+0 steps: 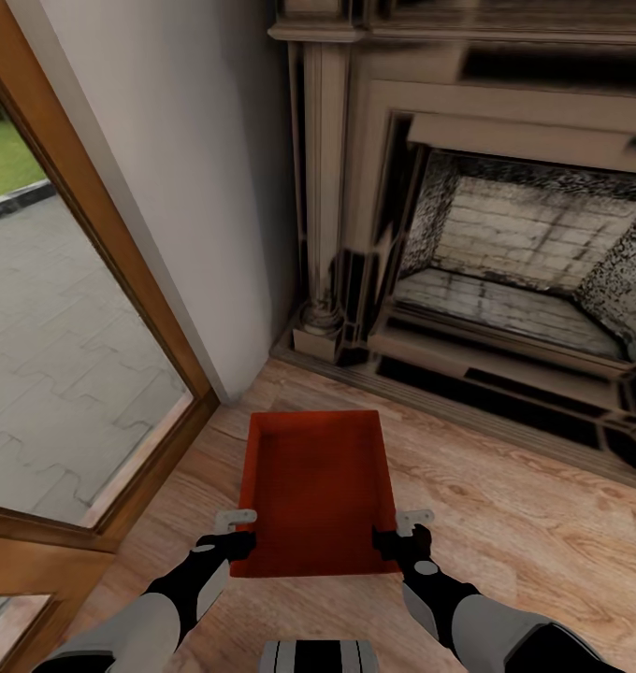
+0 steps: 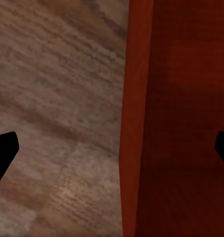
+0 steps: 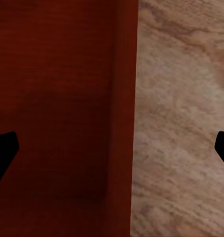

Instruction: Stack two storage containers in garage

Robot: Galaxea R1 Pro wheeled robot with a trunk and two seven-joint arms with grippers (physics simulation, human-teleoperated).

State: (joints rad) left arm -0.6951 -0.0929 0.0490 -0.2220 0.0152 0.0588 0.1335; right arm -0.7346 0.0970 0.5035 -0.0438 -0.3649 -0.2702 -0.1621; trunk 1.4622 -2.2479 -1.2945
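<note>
1. While the storage container sits on the wood floor before the fireplace, the left gripper straddles its left wall, fingers spread.
2. The right gripper straddles the right wall, also spread wide.

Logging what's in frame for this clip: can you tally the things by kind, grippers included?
Orange-red storage container: 1
Grippers: 2, the left gripper and right gripper, each with open fingers straddling a side wall of the container
Fireplace: 1
Wood-framed glass door: 1
Total: 5
</note>
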